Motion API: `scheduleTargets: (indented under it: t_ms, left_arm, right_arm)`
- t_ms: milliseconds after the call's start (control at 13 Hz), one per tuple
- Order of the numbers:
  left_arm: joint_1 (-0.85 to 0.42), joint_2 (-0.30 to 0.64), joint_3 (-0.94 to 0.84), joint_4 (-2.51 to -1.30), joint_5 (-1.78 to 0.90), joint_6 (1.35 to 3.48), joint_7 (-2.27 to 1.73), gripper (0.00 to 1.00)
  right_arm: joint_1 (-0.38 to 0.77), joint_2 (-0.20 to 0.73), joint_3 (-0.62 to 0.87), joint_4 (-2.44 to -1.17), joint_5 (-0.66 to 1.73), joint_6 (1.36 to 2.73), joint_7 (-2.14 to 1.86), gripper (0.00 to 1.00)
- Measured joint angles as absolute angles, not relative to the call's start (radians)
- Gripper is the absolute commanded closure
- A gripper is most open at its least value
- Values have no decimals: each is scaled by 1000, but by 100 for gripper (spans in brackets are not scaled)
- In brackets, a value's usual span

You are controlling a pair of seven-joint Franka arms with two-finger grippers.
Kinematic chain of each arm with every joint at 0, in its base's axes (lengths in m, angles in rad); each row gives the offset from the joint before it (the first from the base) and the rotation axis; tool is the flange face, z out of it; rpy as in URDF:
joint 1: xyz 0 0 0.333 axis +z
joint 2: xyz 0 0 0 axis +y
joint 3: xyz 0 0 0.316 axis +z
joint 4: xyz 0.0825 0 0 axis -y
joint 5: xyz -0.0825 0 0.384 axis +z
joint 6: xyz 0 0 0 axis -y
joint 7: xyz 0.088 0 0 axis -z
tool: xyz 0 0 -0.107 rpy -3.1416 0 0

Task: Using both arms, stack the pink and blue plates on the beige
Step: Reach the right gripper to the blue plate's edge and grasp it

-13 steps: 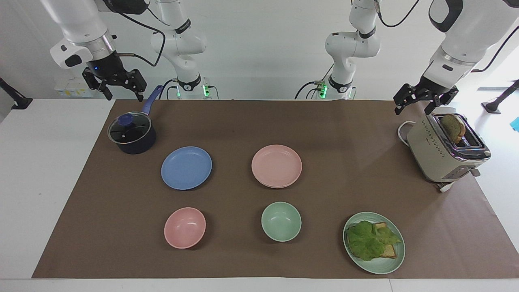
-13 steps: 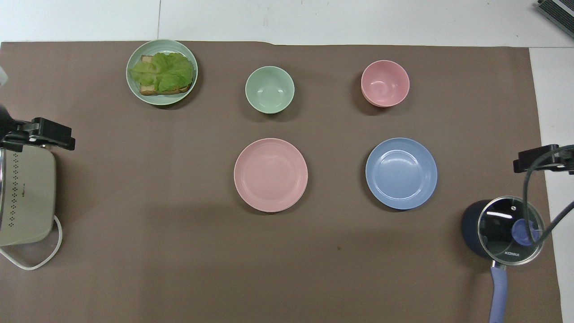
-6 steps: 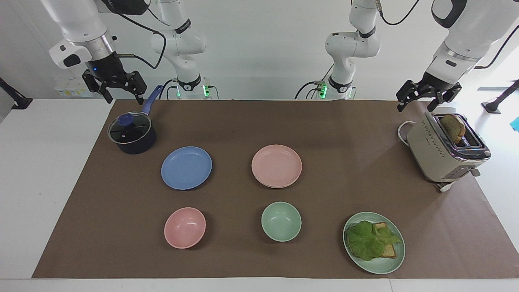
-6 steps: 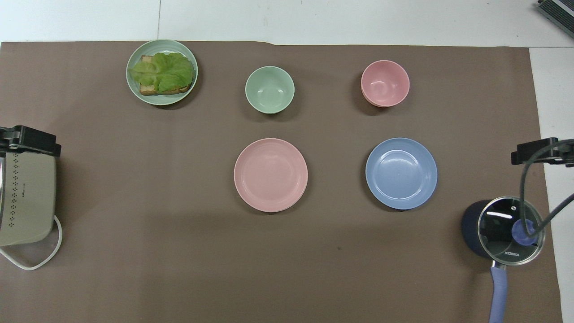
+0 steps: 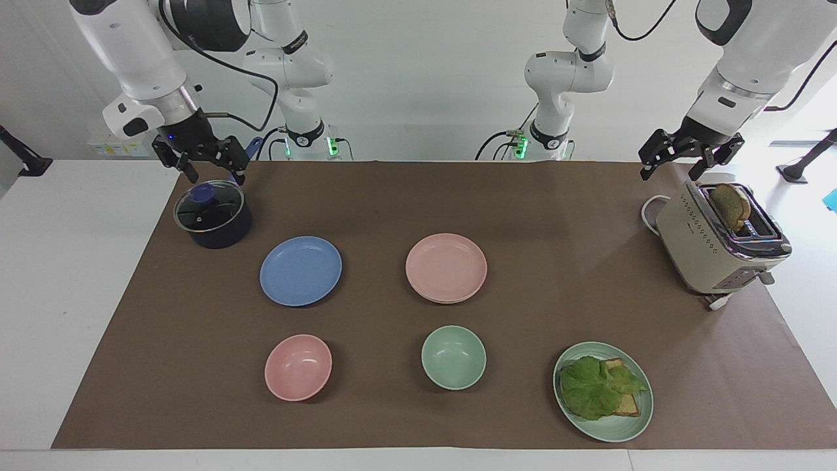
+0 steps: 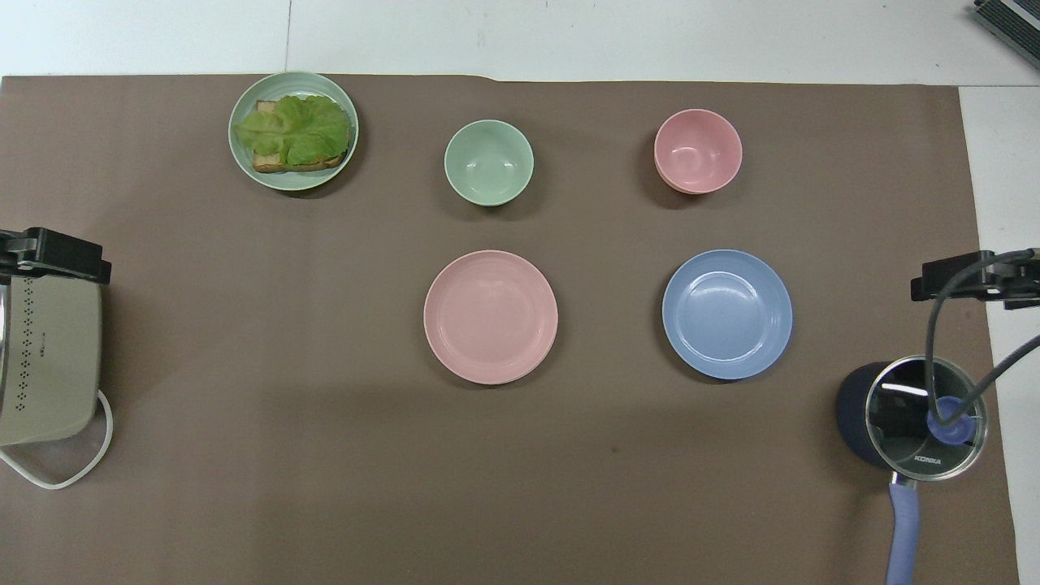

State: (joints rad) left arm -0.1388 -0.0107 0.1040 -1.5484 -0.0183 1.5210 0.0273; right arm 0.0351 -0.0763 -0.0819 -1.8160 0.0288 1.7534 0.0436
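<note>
The pink plate (image 5: 446,267) (image 6: 491,316) lies mid-table. A thin second rim peeks out under its edge, so the beige plate may be hidden beneath it; I cannot tell. The blue plate (image 5: 301,270) (image 6: 727,313) lies flat beside it, toward the right arm's end. My right gripper (image 5: 212,171) (image 6: 971,276) hangs open and empty just past the saucepan, on the side away from its handle. My left gripper (image 5: 668,171) (image 6: 53,252) hangs open and empty above the toaster's end farthest from the robots. Neither gripper touches a plate.
A dark lidded saucepan (image 5: 212,216) stands nearer to the robots than the blue plate. A beige toaster (image 5: 719,245) with a slice in it stands at the left arm's end. Farther out stand a pink bowl (image 5: 298,367), a green bowl (image 5: 453,357) and a green plate (image 5: 628,425) of lettuce toast.
My right gripper has come down and inward, now just past the saucepan, on the side away from its handle. My left gripper lifted slightly early on, then held still. The plates have not moved.
</note>
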Motion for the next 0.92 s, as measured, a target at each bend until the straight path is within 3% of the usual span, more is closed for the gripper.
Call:
scheduleTargets:
  t_ms: [692,923]
  left_arm:
    - [-139,-11,104,-1548,-18,1521,27,0]
    - [-139,-11,104,-1548,-18,1521,28,0]
  right_arm:
    - [36,113,-81,-2107,29,2203,-56,0]
    - [35,145,-81,-2154,29,2278,-74,0]
